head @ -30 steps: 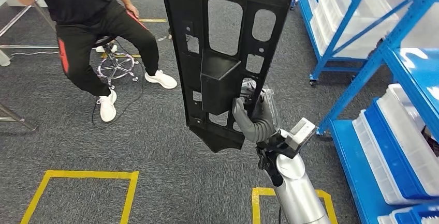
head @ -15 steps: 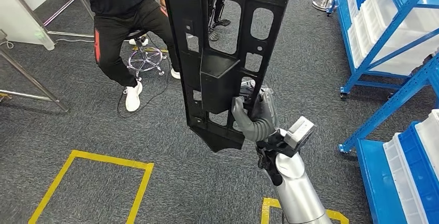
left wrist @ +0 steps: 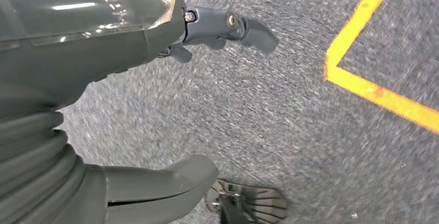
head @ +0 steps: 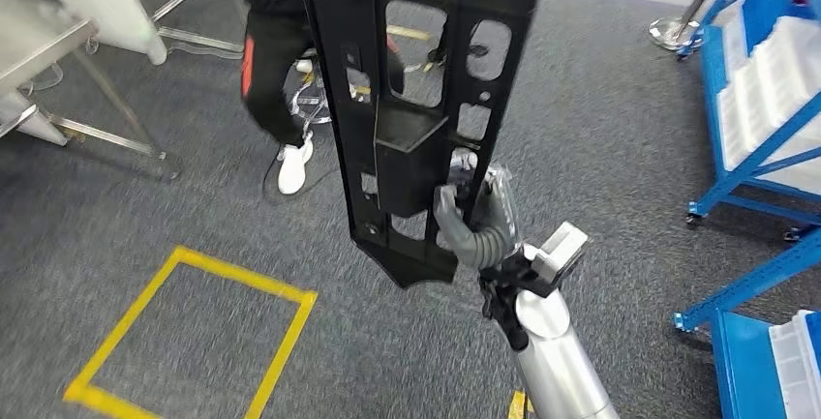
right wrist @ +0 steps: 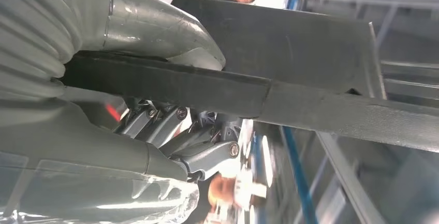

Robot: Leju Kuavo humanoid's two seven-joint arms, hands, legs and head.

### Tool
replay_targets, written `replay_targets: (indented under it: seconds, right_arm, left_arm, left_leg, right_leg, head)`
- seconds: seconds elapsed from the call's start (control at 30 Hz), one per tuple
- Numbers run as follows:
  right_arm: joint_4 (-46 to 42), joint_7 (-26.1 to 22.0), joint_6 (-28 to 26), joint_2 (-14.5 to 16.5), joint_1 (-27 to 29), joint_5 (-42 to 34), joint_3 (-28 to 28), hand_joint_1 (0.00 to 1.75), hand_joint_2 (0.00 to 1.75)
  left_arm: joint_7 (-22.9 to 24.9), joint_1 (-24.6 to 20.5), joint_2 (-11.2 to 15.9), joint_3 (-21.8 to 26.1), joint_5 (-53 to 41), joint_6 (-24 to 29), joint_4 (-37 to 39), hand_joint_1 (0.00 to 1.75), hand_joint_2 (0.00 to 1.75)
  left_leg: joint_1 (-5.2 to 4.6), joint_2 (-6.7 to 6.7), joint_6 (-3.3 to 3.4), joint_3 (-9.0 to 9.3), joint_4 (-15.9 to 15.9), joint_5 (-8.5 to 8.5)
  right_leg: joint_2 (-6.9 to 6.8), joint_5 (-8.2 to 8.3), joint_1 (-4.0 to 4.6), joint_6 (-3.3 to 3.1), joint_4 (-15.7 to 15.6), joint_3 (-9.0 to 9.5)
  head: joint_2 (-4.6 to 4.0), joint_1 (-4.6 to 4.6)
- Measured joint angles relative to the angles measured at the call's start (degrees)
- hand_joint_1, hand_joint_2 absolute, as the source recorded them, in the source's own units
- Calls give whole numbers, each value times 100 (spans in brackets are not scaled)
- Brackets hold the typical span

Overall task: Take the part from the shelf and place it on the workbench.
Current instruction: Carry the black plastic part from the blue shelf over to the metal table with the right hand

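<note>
Yellow floor tape [head: 194, 332] lies at 8 o'clock on the grey carpet. A seated person [head: 276, 71] is at 11 o'clock. The black part [head: 416, 100] stands upright at centre, gripped near its lower end by the right hand [head: 479, 221]. Blue shelf [head: 765, 119] stands at 3 o'clock. The left hand [left wrist: 103, 105] hangs over carpet, fingers spread, holding nothing.

Industrial workshop or storage area: blue steel shelving racks [head: 765, 138] holding white plastic bins [head: 775, 80], grey carpet floor [head: 600, 138] with yellow tape floor markings [head: 194, 332] (station outlines).
</note>
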Motion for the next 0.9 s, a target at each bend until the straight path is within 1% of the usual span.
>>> replay_targets:
  seconds: [0.03,0.07,0.1,0.13,0.17,0.2,0.23,0.27,0.3,0.33,0.37,0.4,0.43,0.47,0.5,0.53,0.57,0.6,0.63,0.67,0.7,0.73,0.77,0.8,0.83,0.87,0.9]
  right_arm:
    - [-1,-2,1,-10,21,3,-1,175,175]
    - [0,-1,1,-21,48,7,-1,175,175]
    - [1,1,1,-32,73,10,-2,175,175]
    - [0,1,1,-40,88,9,-1,175,175]
    - [-1,1,1,-45,95,9,-1,175,175]
    - [-2,1,1,-49,94,10,0,175,175]
    - [-4,2,2,-50,93,13,1,175,175]
    - [-7,3,4,-50,93,19,1,175,175]
    - [-10,3,10,-49,95,28,1,175,175]
    - [-14,4,17,-47,96,39,1,175,175]
    - [-18,3,24,-45,95,50,1,175,175]
    - [-21,3,30,-43,93,63,1,175,175]
    - [-24,4,35,-40,90,76,1,175,175]
    - [-28,3,40,-37,89,86,0,175,175]
    - [-32,3,46,-34,89,92,-1,175,175]
    - [-34,4,51,-32,89,94,-1,175,175]
    - [-33,5,57,-31,87,94,-2,175,175]
    - [-28,8,64,-29,82,94,-1,175,175]
    - [-21,12,73,-28,71,95,-1,175,175]
    - [-13,14,83,-26,53,95,0,175,175]
    - [-7,16,91,-23,28,95,1,175,175]
    - [-1,16,98,-20,0,93,2,175,175]
    - [5,14,105,-19,-29,88,2,175,175]
    - [16,12,112,-20,-51,80,2,175,175]
    - [29,10,118,-21,-65,71,2,175,175]
    - [43,8,122,-23,-75,62,2,175,175]
    - [56,7,125,-22,-83,55,2,175,175]
  left_arm:
    - [3,-10,7,6,-1,-13,0,0,175]
    - [5,-13,13,15,-1,-26,0,0,175]
    - [10,-11,14,25,-1,-35,0,0,175]
    - [15,-4,14,34,-1,-37,0,0,175]
    - [20,2,12,43,-1,-38,0,0,175]
    - [22,7,11,49,-1,-42,0,0,175]
    - [22,7,15,57,1,-54,0,0,175]
    - [23,8,18,65,3,-71,0,0,175]
    - [28,12,22,73,5,-93,1,0,175]
    - [36,22,27,80,7,-116,1,0,175]
    - [49,36,28,85,8,-132,2,0,175]
    - [66,52,26,88,11,-143,3,0,175]
    - [83,62,24,90,16,-149,5,0,175]
    - [102,62,21,92,26,-148,7,0,175]
    - [118,56,16,94,39,-147,8,0,175]
    - [130,47,13,99,51,-145,9,0,175]
    - [138,41,8,109,61,-144,9,0,175]
    - [142,40,2,120,67,-144,9,0,175]
    - [144,42,-4,134,68,-144,9,0,175]
    - [146,44,-9,150,70,-143,9,0,175]
    - [148,44,-12,164,72,-140,9,0,175]
    - [149,37,-9,178,73,-137,8,0,175]
    - [146,23,-9,191,74,-133,6,0,175]
    - [144,9,-8,200,74,-129,4,0,175]
    - [141,-2,-6,210,72,-126,3,0,175]
    - [138,-6,-9,218,68,-124,2,0,175]
    - [139,0,-9,224,63,-123,3,0,175]
  left_leg:
    - [4,-73,18,2,-4,3]
    - [3,-153,22,0,-2,4]
    - [2,-234,21,0,1,0]
    - [5,-312,14,1,9,-5]
    - [12,-390,-1,2,24,-14]
    - [21,-466,-28,-2,53,-32]
    - [19,-536,-66,-17,91,-58]
    - [16,-588,-104,-35,128,-82]
    - [11,-627,-135,-58,154,-100]
    - [10,-653,-158,-75,161,-108]
    - [23,-671,-172,-84,163,-111]
    - [29,-629,-188,-95,185,-130]
    - [32,-530,-209,-131,273,-189]
    - [33,-400,-232,-219,465,-304]
    - [32,-249,-253,-367,764,-463]
    - [35,-148,-269,-572,1151,-642]
    - [40,-96,-275,-772,1510,-777]
    - [41,-71,-269,-911,1743,-828]
    - [38,-60,-249,-951,1783,-775]
    - [26,-42,-210,-857,1576,-617]
    - [1,16,-149,-671,1214,-414]
    - [-45,139,-77,-465,820,-254]
    - [-91,253,-14,-300,500,-147]
    - [-132,335,30,-210,316,-110]
    - [-162,360,53,-187,249,-122]
    - [-171,301,65,-186,223,-115]
    - [-152,231,78,-151,170,-87]
  right_leg:
    - [92,-137,1,-20,379,-208]
    - [132,-231,-1,-23,700,-399]
    - [147,-247,-3,-2,856,-512]
    - [158,-168,-10,43,786,-514]
    - [180,-11,-25,102,497,-402]
    - [237,170,-53,162,81,-224]
    - [302,312,-66,189,-278,-60]
    - [350,400,-76,178,-522,63]
    - [379,428,-70,141,-625,116]
    - [363,425,-49,84,-618,122]
    - [329,429,-55,33,-617,128]
    - [299,432,-55,-5,-622,132]
    - [265,431,-60,-41,-627,142]
    - [227,427,-65,-69,-632,153]
    - [186,418,-49,-91,-633,161]
    - [136,406,-34,-110,-632,165]
    - [80,395,-16,-125,-632,167]
    - [22,385,2,-139,-631,170]
    - [-37,374,20,-153,-631,179]
    - [-92,362,40,-165,-632,194]
    - [-144,348,57,-175,-633,215]
    - [-195,332,75,-177,-634,237]
    - [-246,316,91,-170,-636,251]
    - [-298,301,98,-155,-639,260]
    - [-357,289,98,-135,-647,269]
    - [-417,282,101,-114,-663,285]
    - [-440,267,102,-89,-666,294]
  head:
    - [0,5]
    - [0,20]
    - [0,20]
    - [0,20]
    - [0,20]
    - [0,20]
    - [0,25]
    - [0,25]
    - [0,25]
    - [0,25]
    - [0,20]
    - [0,19]
    - [0,3]
    - [0,-12]
    - [0,-27]
    - [0,-41]
    - [0,-40]
    - [0,-41]
    - [0,-40]
    - [0,-40]
    - [0,-40]
    - [0,-38]
    - [0,-36]
    - [0,-35]
    - [0,-35]
    - [0,-37]
    - [0,-37]
